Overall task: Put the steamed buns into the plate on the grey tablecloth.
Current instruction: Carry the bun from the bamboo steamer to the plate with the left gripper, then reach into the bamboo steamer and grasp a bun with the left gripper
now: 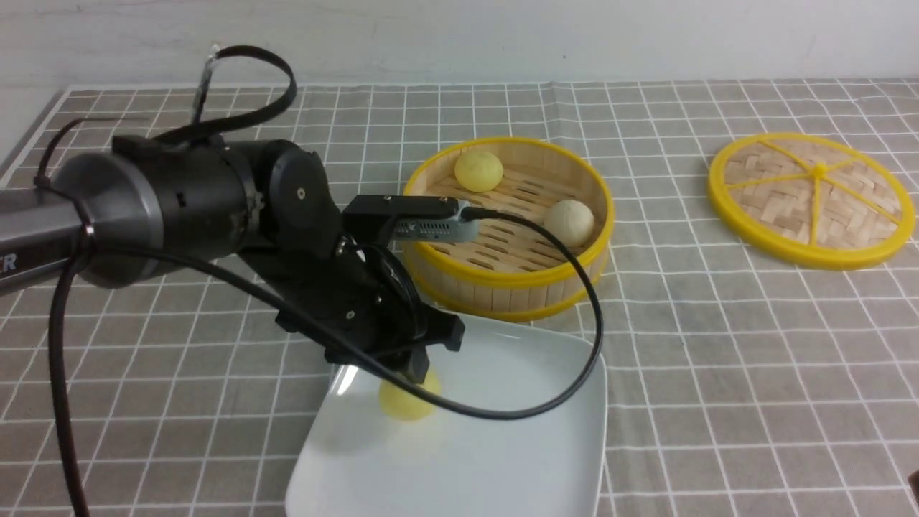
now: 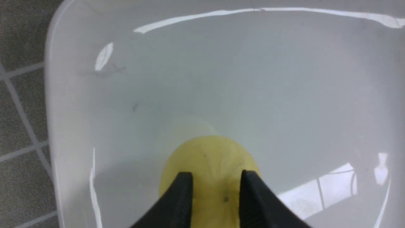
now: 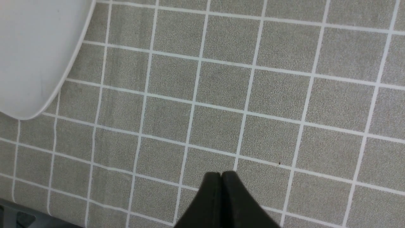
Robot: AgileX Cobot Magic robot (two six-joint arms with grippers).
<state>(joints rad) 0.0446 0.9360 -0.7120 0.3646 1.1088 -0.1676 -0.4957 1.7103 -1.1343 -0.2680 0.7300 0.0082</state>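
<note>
While my left arm reaches in from the left side of the table, my left gripper hangs low over the left part of the plate, a glossy white square dish with rounded corners. Its two black fingers stand a narrow way apart. A pale yellow bun sits on the plate directly beneath them, and in the left wrist view it shows through the gap. The bun is wider than that gap, and I cannot tell whether the fingertips touch it.

The plate lies at the near middle of the grey tablecloth, which has thin white grid lines. Just beyond its far edge stands a round bamboo steamer basket with a yellow rim. Two buns are inside it: a second yellow bun at the far side and an off-white bun toward the right. Well apart, at the far right, a flat woven lid with a yellow rim lies on the cloth.

My right gripper has its fingers pressed together with nothing between them. It points down at bare cloth, with one rounded corner of the plate nearby.
</note>
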